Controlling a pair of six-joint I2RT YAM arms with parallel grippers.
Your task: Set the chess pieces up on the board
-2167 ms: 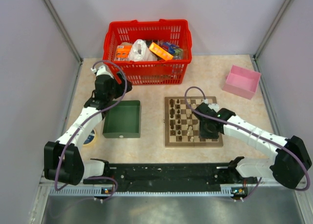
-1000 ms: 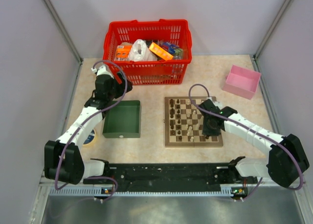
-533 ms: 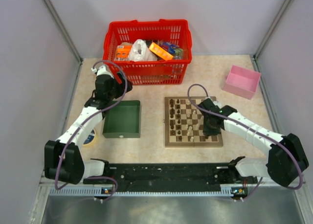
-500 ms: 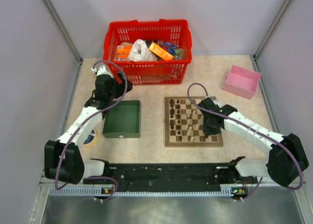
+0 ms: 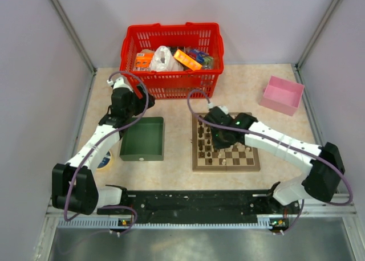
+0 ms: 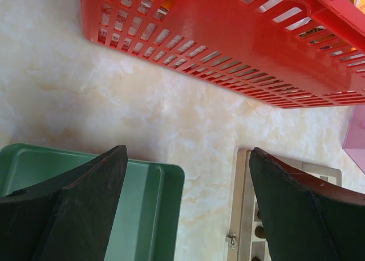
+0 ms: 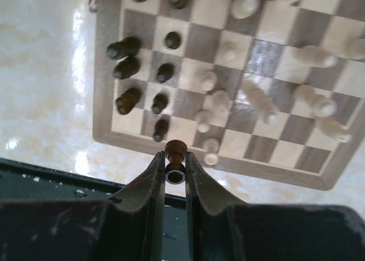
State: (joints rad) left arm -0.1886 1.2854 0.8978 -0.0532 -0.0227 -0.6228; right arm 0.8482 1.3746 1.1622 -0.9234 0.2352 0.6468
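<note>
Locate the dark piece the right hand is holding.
Right wrist view: the dark piece is pinched in the right hand, seen against the board at its near rim, beside the row of dark pawns.

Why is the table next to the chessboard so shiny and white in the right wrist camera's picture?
Right wrist view: light from above bounces off the glossy cream marble-patterned table beside the square wooden checkered chessboard, leaving white glare streaks, and the pale tan wooden chess pieces look washed out. Top external view: the same table looks evenly lit, with no such glare.
</note>
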